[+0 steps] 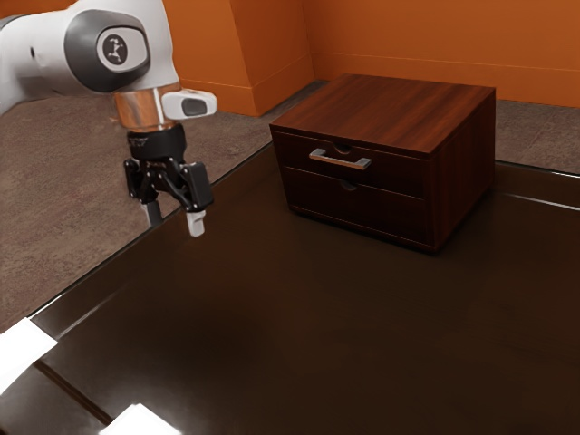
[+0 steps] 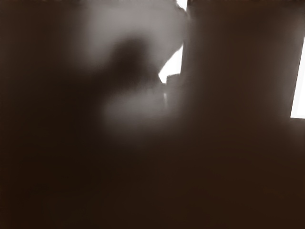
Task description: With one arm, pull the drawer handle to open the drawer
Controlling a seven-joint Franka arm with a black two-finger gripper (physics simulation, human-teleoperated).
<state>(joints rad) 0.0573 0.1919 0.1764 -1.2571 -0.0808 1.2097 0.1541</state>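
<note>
Here, in the exterior view, a dark wooden cabinet point(image 1: 390, 109) sits on a glossy dark table point(image 1: 317, 344). Its upper drawer point(image 1: 403, 174) and lower drawer point(image 1: 362, 207) both lie flush with the cabinet's front. A metal handle point(image 1: 340, 160) runs across the upper drawer's front. The black gripper point(image 1: 175, 217) hangs well apart from the cabinet, toward the exterior view's left, above the table's edge. Its white-tipped fingers point(image 1: 196, 222) are spread wide and hold nothing. A stretch of bare tabletop lies between it and the handle. Behind the cabinet rises an orange wall point(image 1: 435, 36), with brown carpet point(image 1: 72, 236) on the floor beside the table. White patches point(image 1: 18, 349) show at the table's near corner, far from the cabinet. The wrist view looks at the dark tabletop, with a pale blurred reflection point(image 2: 138, 109) and bright white slivers point(image 2: 298, 81).
</note>
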